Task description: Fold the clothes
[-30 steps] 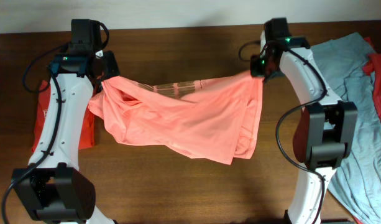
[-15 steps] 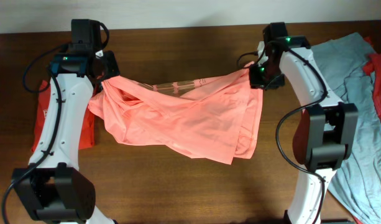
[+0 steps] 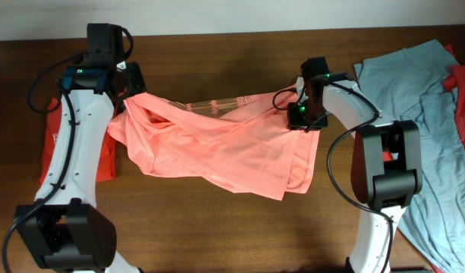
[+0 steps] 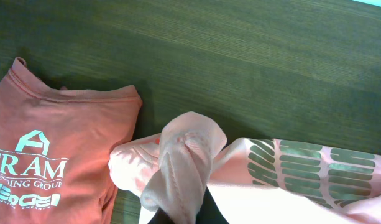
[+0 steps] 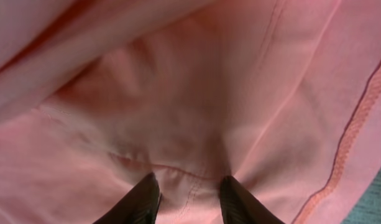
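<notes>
The salmon-pink T-shirt (image 3: 224,144) hangs crumpled from my left gripper, its right part lying on the brown table. My left gripper (image 3: 130,85) is shut on its bunched left corner. In the left wrist view that bunch (image 4: 185,158) rises from the jaws (image 4: 199,214), and dark print (image 4: 302,169) shows on the cloth to the right. My right gripper (image 3: 299,115) is on the shirt's upper right part. In the right wrist view its fingers (image 5: 189,198) stand open at a puckered fold of the salmon cloth (image 5: 196,112).
An orange-red shirt with white "FRAM" lettering (image 3: 50,144) lies folded at the left edge under my left arm, and it also shows in the left wrist view (image 4: 47,162). A light grey-blue shirt (image 3: 414,83) and a red one (image 3: 463,95) lie spread at the right. Bare wood (image 3: 217,235) shows at the front.
My right gripper has moved left and toward the front, down onto the salmon shirt. The left arm has not moved.
</notes>
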